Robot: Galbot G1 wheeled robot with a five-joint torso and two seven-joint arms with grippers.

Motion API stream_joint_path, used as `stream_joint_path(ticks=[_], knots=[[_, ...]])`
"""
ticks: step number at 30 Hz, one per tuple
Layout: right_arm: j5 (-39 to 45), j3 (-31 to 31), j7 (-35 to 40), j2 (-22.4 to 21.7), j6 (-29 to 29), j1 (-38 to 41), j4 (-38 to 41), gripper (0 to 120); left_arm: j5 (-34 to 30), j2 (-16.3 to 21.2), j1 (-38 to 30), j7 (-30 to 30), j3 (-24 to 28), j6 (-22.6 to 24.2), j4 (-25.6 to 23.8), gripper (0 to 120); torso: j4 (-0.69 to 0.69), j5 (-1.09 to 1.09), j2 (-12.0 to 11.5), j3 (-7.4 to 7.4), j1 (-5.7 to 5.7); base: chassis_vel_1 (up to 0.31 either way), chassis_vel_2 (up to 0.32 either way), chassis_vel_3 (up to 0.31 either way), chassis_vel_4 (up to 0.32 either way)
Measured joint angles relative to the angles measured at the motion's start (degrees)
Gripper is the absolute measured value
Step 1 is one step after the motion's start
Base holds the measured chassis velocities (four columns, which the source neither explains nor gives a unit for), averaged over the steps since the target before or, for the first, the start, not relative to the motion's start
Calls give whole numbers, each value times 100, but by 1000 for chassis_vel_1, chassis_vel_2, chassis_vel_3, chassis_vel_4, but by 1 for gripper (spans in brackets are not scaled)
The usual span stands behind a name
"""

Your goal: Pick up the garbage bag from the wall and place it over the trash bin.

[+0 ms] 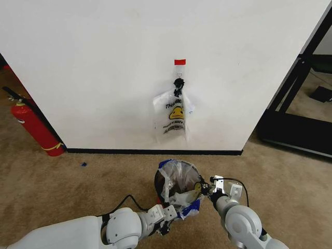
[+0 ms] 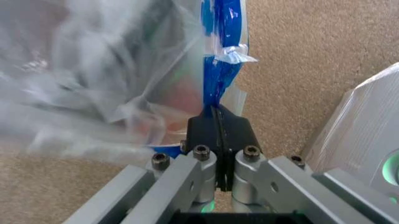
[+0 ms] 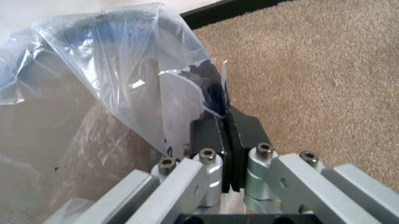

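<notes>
A: Hands first?

B: Left hand [image 2: 218, 122] is clamped tight on the blue-printed edge of the garbage bag [image 1: 179, 194], low at the near-left side of the trash bin [image 1: 162, 177]. Right hand [image 3: 224, 128] is pinched shut on the bag's film too, at the bin's right side. In the head view, left hand [image 1: 167, 217] and right hand [image 1: 206, 190] sit either side of the bag.

A: And the bag?

B: Draped into and over the bin's mouth, bunched toward the near-right rim; far rim looks partly covered. Bin stands on the carpet [image 1: 78, 192], near the wall [image 1: 104, 62].

A: Risks?

B: Thin film, so prob. tears if the hands pull apart too hard. A sideways tug could tip the light bin. Letting go early, the bunched part may slump inside rather than fold over the rim.

A: Room to move?

B: Open carpet on both sides and toward the robot. Wall and black baseboard [image 1: 155, 151] close behind the bin. A second smiley bag [image 1: 174, 115] hangs from a clip [image 1: 179, 83] under red tape [image 1: 180, 61], above. Fire extinguisher [image 1: 33, 125] well off left; black frame [image 1: 290, 104] off right.
</notes>
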Motion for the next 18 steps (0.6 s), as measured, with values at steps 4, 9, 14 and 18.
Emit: stream_joint_path(ticks=[4, 9, 14, 18], knots=[[31, 10, 1, -15, -2, 1, 4, 0, 152, -144, 129, 17, -48, -66, 197, 0, 0, 1, 0, 0, 0, 0, 0, 0, 0], [40, 16, -1, -7, -2, -4, 9, 0, 207, -285, 164, 18, -131, -175, 487, 0, 0, 1, 0, 0, 0, 0, 0, 0, 0], [49, 27, -8, -18, -2, -10, 27, 0, 280, -318, 317, 20, -270, -287, 708, 0, 0, 1, 0, 0, 0, 0, 0, 0, 0], [49, 29, -14, -28, -1, -9, 27, 0, 330, -306, 455, 35, -367, -296, 731, 0, 0, 0, 0, 0, 0, 0, 0, 0, 0]])
